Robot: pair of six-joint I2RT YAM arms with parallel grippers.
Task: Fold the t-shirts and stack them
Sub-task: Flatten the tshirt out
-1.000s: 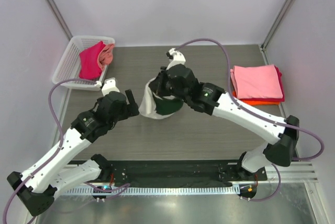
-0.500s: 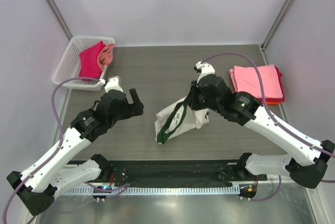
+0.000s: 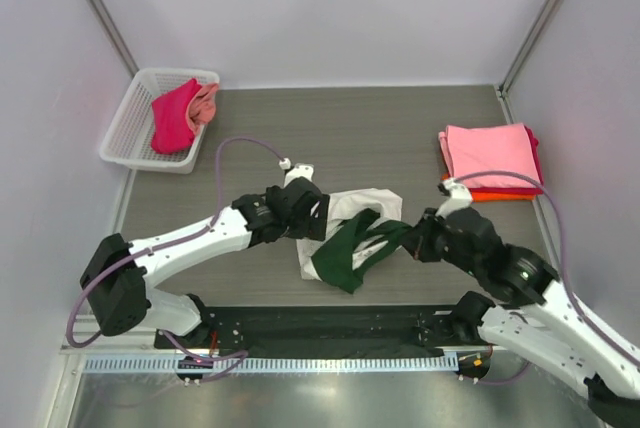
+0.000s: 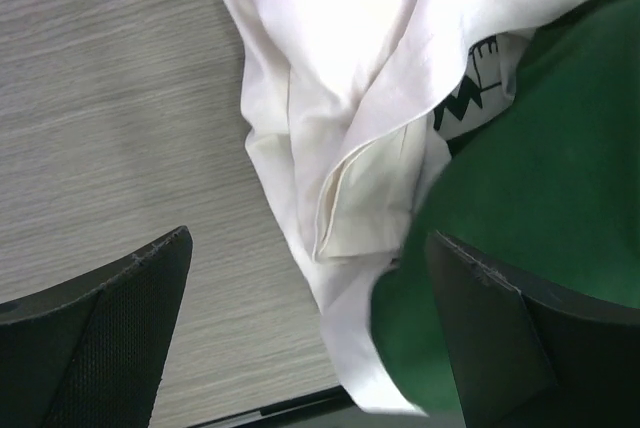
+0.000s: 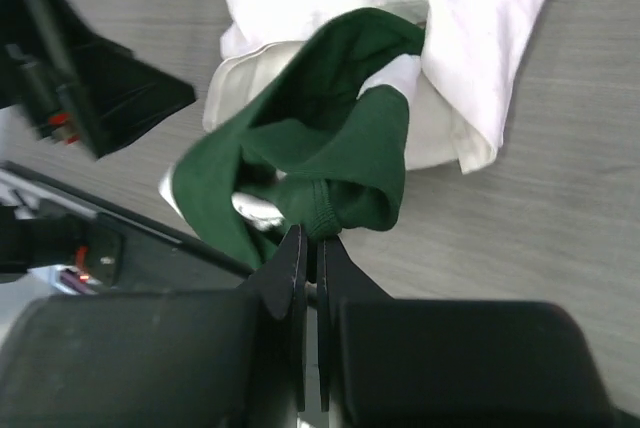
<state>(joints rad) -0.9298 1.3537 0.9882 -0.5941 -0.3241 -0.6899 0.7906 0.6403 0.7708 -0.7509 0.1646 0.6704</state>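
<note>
A crumpled cream t-shirt with dark green sleeves lies mid-table near the front edge. My right gripper is at the shirt's right side. In the right wrist view that gripper is shut on a ribbed green hem. My left gripper is open at the shirt's left edge. In the left wrist view its fingers straddle cream cloth and green cloth without closing on them. A folded stack, pink t-shirt on top and orange below, sits at the back right.
A white mesh basket at the back left holds a magenta t-shirt and a pink one. A black strip runs along the table's near edge, just below the shirt.
My right gripper has dragged the cream and green shirt right and toward the near edge. My left arm has swung right onto the shirt's left edge, its jaws opening wider.
</note>
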